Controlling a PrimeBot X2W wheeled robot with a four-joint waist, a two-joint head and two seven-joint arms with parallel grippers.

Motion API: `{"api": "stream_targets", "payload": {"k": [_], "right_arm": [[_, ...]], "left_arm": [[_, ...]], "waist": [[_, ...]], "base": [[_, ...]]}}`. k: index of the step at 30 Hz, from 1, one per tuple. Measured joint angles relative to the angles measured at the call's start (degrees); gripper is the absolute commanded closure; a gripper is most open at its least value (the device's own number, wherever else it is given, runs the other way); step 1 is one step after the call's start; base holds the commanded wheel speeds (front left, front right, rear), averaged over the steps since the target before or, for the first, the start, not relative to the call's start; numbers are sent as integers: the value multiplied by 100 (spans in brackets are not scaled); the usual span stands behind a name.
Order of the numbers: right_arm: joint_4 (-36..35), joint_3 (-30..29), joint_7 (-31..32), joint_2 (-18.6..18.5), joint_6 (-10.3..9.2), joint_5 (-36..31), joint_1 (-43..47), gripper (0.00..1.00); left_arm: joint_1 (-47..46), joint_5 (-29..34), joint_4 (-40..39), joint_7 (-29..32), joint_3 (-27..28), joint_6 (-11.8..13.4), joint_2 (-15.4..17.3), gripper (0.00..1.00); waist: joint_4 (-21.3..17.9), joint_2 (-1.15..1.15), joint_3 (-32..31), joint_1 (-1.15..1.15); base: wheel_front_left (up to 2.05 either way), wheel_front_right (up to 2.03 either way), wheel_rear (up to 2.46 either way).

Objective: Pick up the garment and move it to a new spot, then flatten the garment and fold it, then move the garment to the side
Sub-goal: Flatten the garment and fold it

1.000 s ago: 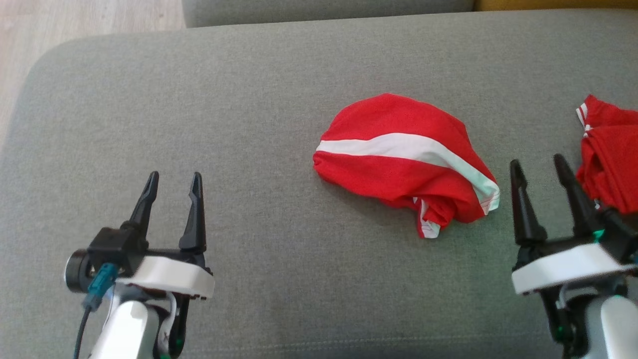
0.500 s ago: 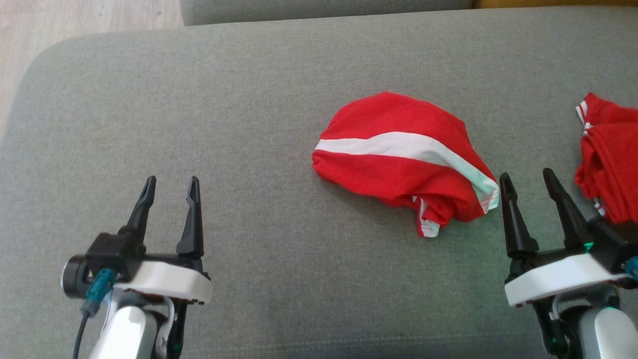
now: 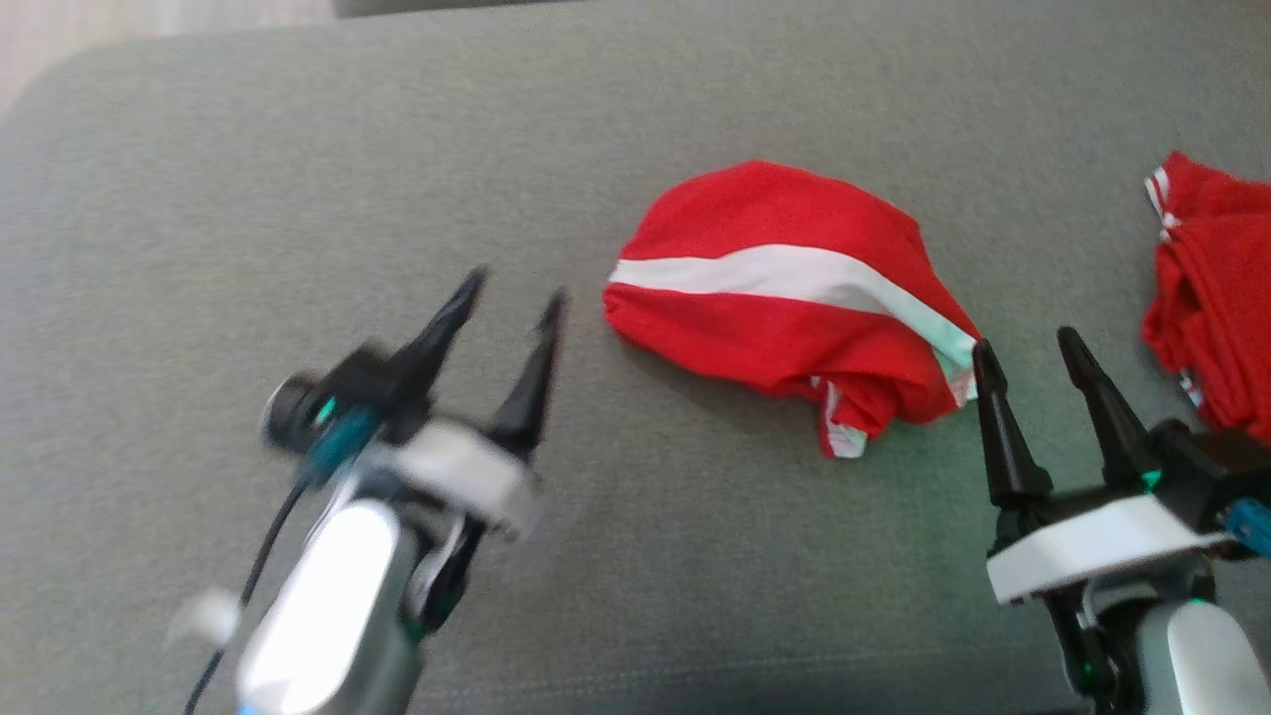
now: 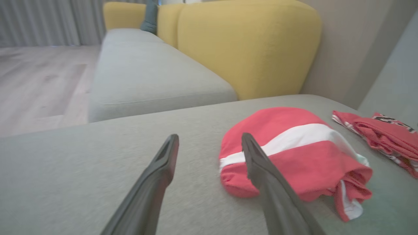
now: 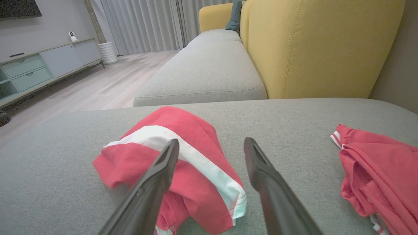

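Head, left wrist and right wrist views. You see your two arms over a grey sofa seat (image 3: 298,149), with the task's red garment (image 3: 784,298) between them.

The garment lies bunched, not flat, to the right of the seat's middle and about halfway between its near and far edges. A white stripe runs across it from its left end to its near right corner.

Left arm: your pale forearm rises from the seat's near left part and slants toward the garment, blurred in the head view. The left gripper (image 3: 517,285) stands released, its two dark fingers spread and holding nothing. The fingertips point at the garment's left end, near it but apart from it. In the left wrist view one finger overlaps that end of the cloth.

Right arm: your forearm rises from the near right part of the seat, nearly upright in the head view. The right gripper (image 3: 1025,342) is likewise released and empty, its fingers spread and leaning slightly left. Its left fingertip sits at the garment's near right corner, by the white hem. You cannot tell whether it touches the cloth.

A second red garment (image 3: 1216,298), folded, lies farther toward the seat's right side, just beside the right gripper. A yellow backrest (image 5: 320,42) stands beyond the seat's far edge.
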Motion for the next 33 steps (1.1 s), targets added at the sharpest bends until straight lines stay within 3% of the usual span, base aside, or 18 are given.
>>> {"api": "stream_targets", "payload": {"k": [5,9,16,17,18,19,25,33], "right_arm": [[20,144,13,-2,0,1,-241,0],[63,165,11,-2,0,37,-293,0],[133,182,-46,-2,0,52,-311,0],[145,182,-47,-2,0,53,-322,0],[147,181,-47,-2,0,54,-330,0],[156,181,-63,-2,0,60,-340,0],[203,159,-64,-1,0,99,-416,0],[252,-53,-53,5,0,102,-385,0]], "left_arm": [[-982,-256,920,798,-338,-361,-285,0],[-1254,-485,1671,1213,-345,-414,-331,0],[-1720,-700,2569,1415,-346,-554,-397,0],[-1770,-756,2657,1419,-348,-575,-403,38],[-1816,-776,2729,1422,-358,-582,-409,88],[-1857,-779,2785,1413,-359,-595,-414,100],[-1902,-743,2854,1060,-369,-509,-416,100],[-1249,-463,1866,256,-325,160,-164,100]], "waist": [[-296,0,245,0],[-485,0,416,0],[-665,0,643,0],[-679,0,658,1],[-690,0,671,0],[-698,0,680,0],[-686,0,661,0],[-468,0,505,0]], "base": [[0,0,0],[0,0,0],[0,0,0],[0,0,0],[0,0,0],[0,0,0],[0,0,0],[0,0,0]]}}
